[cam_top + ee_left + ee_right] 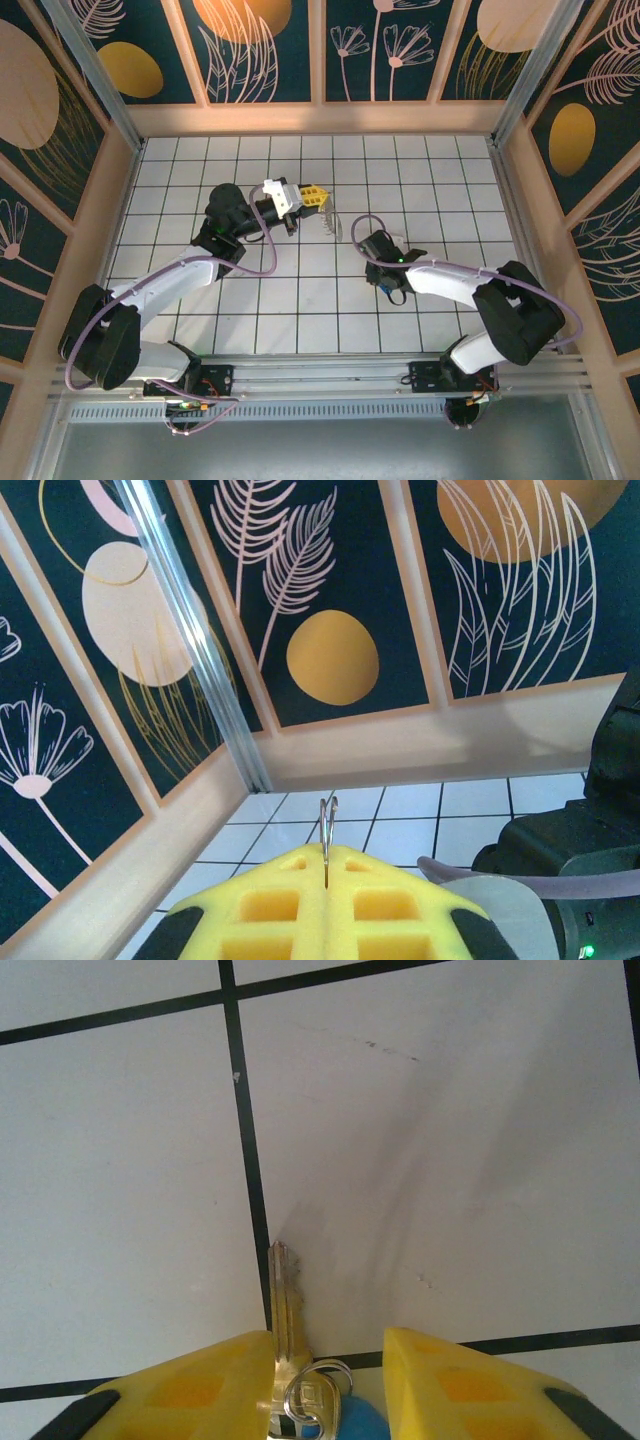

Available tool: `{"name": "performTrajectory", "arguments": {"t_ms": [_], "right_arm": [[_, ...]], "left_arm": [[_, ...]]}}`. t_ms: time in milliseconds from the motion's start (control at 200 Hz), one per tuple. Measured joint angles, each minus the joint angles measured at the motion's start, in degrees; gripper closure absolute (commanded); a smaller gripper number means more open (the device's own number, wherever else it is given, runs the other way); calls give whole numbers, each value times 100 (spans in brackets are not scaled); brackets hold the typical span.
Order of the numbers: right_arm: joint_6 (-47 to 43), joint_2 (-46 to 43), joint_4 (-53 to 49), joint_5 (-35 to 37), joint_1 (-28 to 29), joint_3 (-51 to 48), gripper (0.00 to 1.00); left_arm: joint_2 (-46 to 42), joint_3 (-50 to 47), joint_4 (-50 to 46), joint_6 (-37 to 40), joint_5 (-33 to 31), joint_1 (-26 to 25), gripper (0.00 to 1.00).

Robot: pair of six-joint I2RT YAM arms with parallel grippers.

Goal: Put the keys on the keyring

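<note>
My left gripper (pixel 318 198) hovers above the far middle of the tiled floor with its yellow fingers (pixel 260 900) shut on the keyring (pixel 333 225). The silvery loop hangs from the fingertips. In the left wrist view the keyring (pixel 328 825) is edge-on, a thin wire sticking out of the closed jaw line. My right gripper (pixel 327 1345) points down at the floor, open, its fingers on either side of the key (pixel 285 1300). The key lies flat with its blade pointing away. Its brass head (pixel 358 1426) and a small split ring (pixel 316 1398) sit between the fingers. The left finger (pixel 200 1385) touches the key; the right finger (pixel 450 1380) stands apart.
The right arm's wrist (pixel 385 250) is bent over the middle of the white tiled floor (pixel 300 300), close to the hanging keyring. Patterned walls (pixel 320 50) with wooden ledges enclose the floor. In the left wrist view the right arm (pixel 580 880) is at the right edge.
</note>
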Motion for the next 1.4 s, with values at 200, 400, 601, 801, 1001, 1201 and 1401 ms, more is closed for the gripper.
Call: {"name": "performTrajectory", "arguments": {"t_ms": [200,400,601,801,1001,1201,1401], "right_arm": [[0,107,2,0,0,96,72],[0,118,2,-7,0,96,72],[-2,225,0,-22,13,107,72],[-50,267,2,-26,59,162,84],[-114,267,-11,-24,72,184,98],[-151,162,-127,-24,85,201,100],[-92,-175,-275,33,101,223,57]], "left_arm": [[-20,0,0,-2,0,0,100],[-20,0,2,-2,0,0,100],[-20,0,2,0,0,0,100],[-20,0,2,-2,0,0,100],[-20,0,2,-20,0,0,100],[-17,0,2,-76,0,0,100],[-17,0,2,-92,2,0,100]]}}
